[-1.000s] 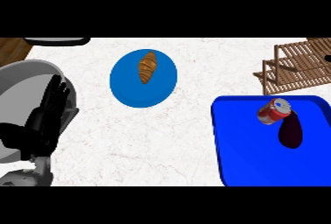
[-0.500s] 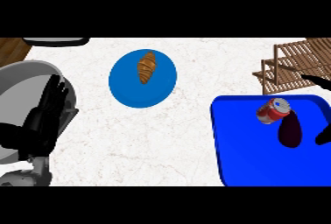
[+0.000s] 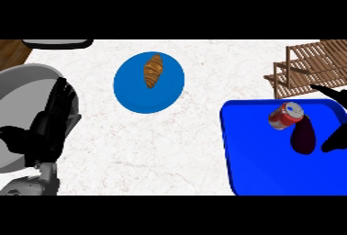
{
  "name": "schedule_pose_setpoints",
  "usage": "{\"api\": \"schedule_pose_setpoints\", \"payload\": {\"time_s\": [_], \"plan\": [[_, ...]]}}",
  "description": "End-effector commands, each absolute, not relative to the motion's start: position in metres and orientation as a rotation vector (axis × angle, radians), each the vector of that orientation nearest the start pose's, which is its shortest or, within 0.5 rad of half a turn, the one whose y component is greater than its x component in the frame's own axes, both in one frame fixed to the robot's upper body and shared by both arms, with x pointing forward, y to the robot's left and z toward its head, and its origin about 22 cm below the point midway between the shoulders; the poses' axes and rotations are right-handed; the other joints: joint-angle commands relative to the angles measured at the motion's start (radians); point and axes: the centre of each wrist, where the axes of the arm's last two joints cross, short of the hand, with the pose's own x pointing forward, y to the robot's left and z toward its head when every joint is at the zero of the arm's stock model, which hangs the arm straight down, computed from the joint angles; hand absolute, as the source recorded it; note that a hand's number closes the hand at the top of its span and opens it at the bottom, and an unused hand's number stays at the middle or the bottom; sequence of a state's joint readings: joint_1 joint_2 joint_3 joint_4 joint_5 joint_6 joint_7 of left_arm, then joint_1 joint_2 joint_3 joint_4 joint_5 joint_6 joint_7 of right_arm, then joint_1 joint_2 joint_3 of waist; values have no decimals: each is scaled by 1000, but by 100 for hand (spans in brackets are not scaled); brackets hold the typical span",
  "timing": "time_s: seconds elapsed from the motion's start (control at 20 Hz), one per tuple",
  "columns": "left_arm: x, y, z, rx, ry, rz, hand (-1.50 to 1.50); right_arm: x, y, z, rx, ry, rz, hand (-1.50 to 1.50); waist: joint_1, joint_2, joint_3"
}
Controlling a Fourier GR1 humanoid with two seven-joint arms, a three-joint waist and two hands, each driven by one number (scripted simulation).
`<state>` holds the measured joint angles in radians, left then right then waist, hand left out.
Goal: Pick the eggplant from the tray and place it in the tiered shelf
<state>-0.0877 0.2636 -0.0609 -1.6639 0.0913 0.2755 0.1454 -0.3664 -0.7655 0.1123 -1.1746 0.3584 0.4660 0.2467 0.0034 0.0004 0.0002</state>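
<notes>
Right hand beside the eggplant on the blue tray

The eggplant (image 3: 303,137) lies on the blue tray (image 3: 264,160), just below a red can (image 3: 284,115). The right hand (image 3: 337,133) is at the tray's right side, near the eggplant, with thumb and fingers spread apart and holding nothing. The wooden tiered shelf (image 3: 308,69) stands above the tray. Left of the tray are a blue plate (image 3: 132,94) with a croissant (image 3: 153,70), and farther left the left hand (image 3: 47,126) rests with fingers straight.
</notes>
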Motion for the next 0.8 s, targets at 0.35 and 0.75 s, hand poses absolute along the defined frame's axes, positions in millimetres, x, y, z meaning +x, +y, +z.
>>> {"api": "schedule_pose_setpoints", "payload": {"time_s": [0.35, 0.75], "plan": [[260, 280, 65, 236, -1622, 21, 0, 312, -408, 71, -624, -827, 1030, -150, -1, -1, 0], [253, 248, 47, 249, -1606, 48, 0, 312, -401, 42, -616, -895, 1021, -150, -1, -1, 0]]}}
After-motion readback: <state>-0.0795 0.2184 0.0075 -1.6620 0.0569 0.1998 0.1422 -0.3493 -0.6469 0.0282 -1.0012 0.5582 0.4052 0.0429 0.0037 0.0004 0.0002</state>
